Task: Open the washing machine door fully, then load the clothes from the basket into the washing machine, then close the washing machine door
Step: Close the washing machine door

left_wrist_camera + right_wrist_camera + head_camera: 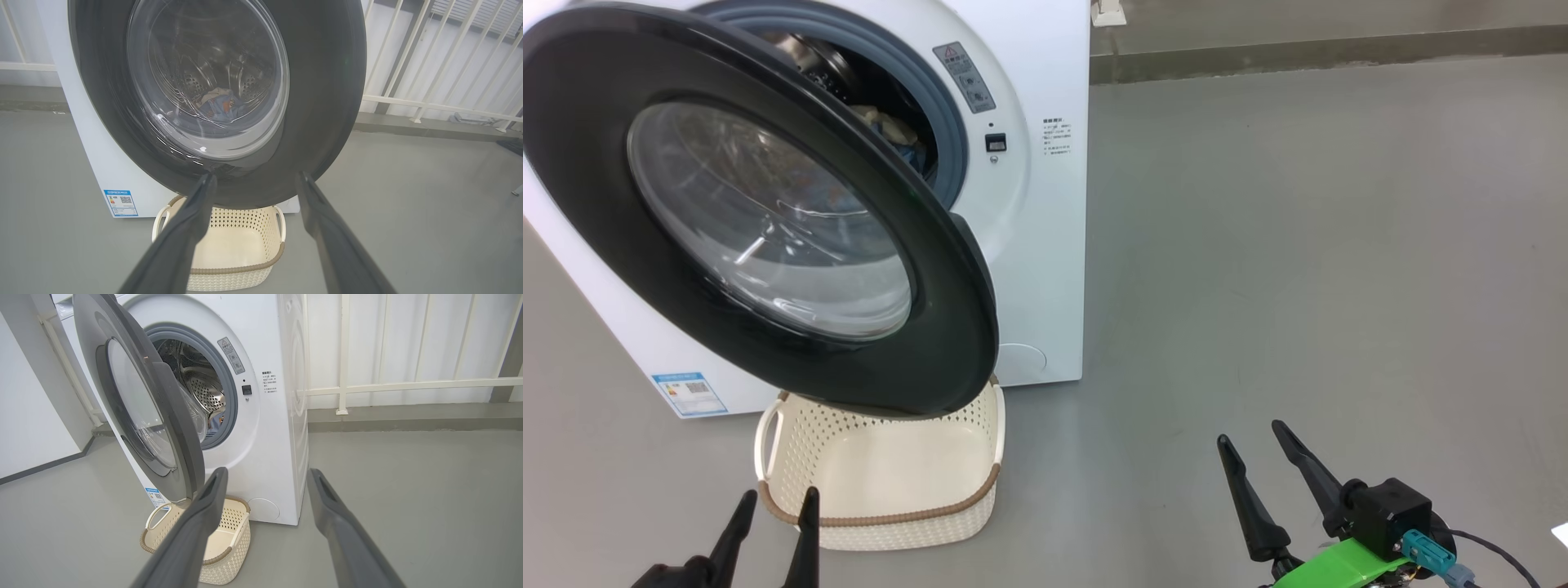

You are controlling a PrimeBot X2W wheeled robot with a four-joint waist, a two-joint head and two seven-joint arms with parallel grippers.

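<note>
The white washing machine [1029, 245] stands at the upper left with its round black door [760, 220] swung partly out over the basket. Blue and cream clothes [894, 131] lie inside the drum, and show through the door glass as clothes [218, 106] in the left wrist view. The cream basket [882, 474] sits on the floor under the door with nothing in it. My left gripper [776, 506] is open in the air, well short of the basket's near rim, below the door. My right gripper [1258, 441] is open over bare floor to the right, holding nothing.
Grey floor [1298, 245] spreads to the right of the machine. A white railing [408, 384] and wall stand behind and to the right. A blue label sticker [690, 394] marks the machine's lower left corner.
</note>
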